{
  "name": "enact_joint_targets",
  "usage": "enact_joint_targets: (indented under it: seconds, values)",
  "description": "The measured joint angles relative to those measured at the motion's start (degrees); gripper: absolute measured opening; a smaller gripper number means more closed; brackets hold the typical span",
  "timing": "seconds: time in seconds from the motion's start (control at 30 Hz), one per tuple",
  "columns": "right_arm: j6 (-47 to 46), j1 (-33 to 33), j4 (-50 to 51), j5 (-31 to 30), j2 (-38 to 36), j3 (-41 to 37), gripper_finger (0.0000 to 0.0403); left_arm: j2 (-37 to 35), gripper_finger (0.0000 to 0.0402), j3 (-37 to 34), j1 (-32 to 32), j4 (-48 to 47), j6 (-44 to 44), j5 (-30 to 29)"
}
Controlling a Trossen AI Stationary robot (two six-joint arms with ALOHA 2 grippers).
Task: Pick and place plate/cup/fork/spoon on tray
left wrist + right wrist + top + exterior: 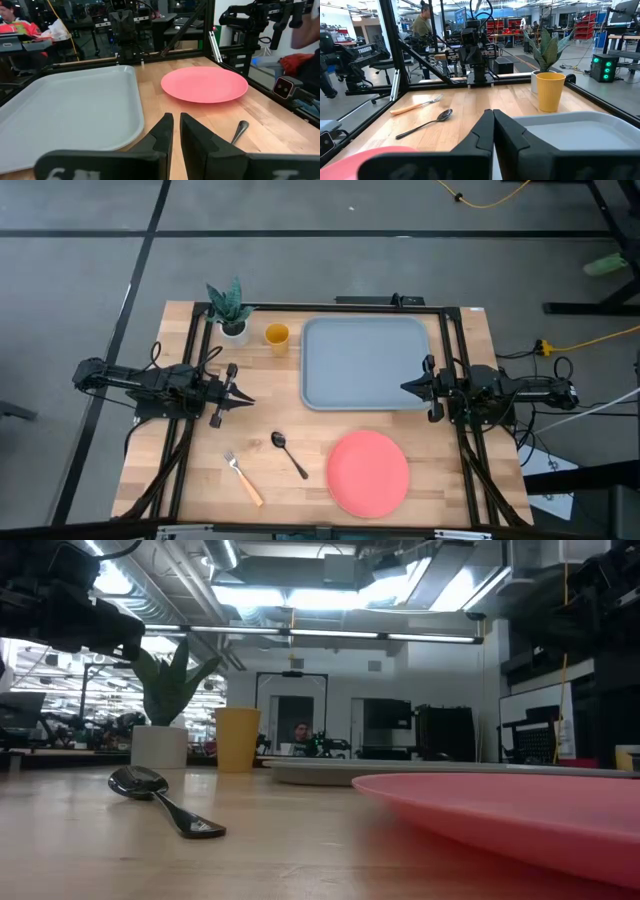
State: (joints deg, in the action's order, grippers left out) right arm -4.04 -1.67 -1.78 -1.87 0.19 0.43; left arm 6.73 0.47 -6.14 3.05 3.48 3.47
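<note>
The coral-pink plate (368, 472) lies flat on the table near the front edge, right of centre. The grey-blue tray (365, 363) lies flat behind it. The yellow-orange cup (277, 336) stands upright left of the tray. The dark spoon (289, 453) and the orange-handled fork (243, 479) lie on the table left of the plate. My left gripper (245, 398) is shut and empty, held above the table left of the tray. My right gripper (405, 387) is shut and empty over the tray's right edge.
A small white pot with a green plant (230, 310) stands at the far left, beside the cup. A black frame (330, 307) runs along the table's far and side edges. Bare wood lies between the spoon and the tray.
</note>
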Motion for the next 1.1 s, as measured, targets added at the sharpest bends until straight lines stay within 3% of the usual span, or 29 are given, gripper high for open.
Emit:
enact_joint_targets:
  seconds: [0.93,1.1]
  values:
    - [0.0,0.0,0.01,0.0,0.02,0.0,0.0011,-0.01,0.0027,0.0,0.01,-0.02,0.08,-0.01]
    - [-0.09,0.0,-1.51,0.0,0.02,0.0,0.0011,-0.01,0.0027,0.0,0.01,0.74,16.49,-6.78]
